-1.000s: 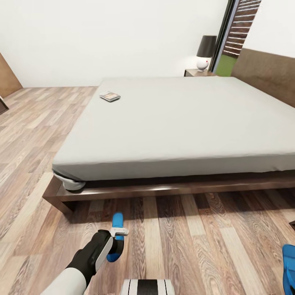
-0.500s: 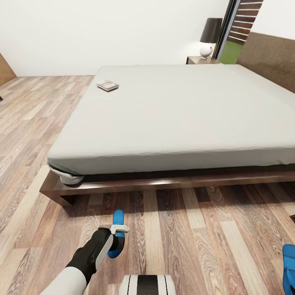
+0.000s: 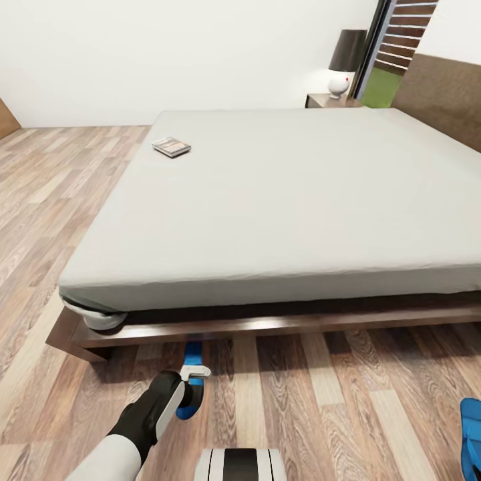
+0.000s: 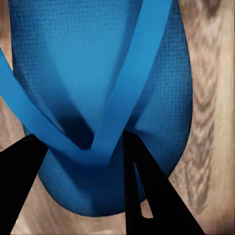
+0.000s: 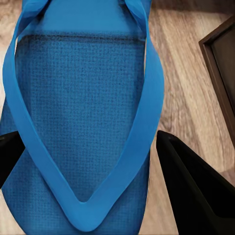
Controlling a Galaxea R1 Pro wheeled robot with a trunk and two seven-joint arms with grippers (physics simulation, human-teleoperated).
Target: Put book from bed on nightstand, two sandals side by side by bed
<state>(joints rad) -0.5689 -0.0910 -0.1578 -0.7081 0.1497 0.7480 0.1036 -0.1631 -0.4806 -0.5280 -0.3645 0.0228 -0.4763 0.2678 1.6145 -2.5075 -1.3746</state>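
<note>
I am holding one flat bright blue sandal (image 3: 190,381) in my left gripper (image 3: 194,374). In the left wrist view my two dark fingers (image 4: 147,196) are closed on that sandal near the spot where its straps meet, and it hangs over the wood-plank floor (image 3: 300,401) close to the side of the big low bed (image 3: 267,200) with the grey mattress and dark wood frame.

The other blue sandal (image 5: 83,122) lies between the dark fingers (image 5: 196,186) of my right gripper. I cannot tell if those fingers are squeezing it or just sitting around it. In the head view it (image 3: 471,437) peeks in at the corner, well apart from the first.

To do this step well, I think I should bring both sandals low and flat, toes pointing the same way, just beside each other near the bed, and only then let go.

The small thin book (image 3: 171,146) lies on the mattress near its far corner. The dark nightstand (image 3: 331,101) beyond the bed has a lamp (image 3: 347,60) on top. I see no boxes or bins here.
</note>
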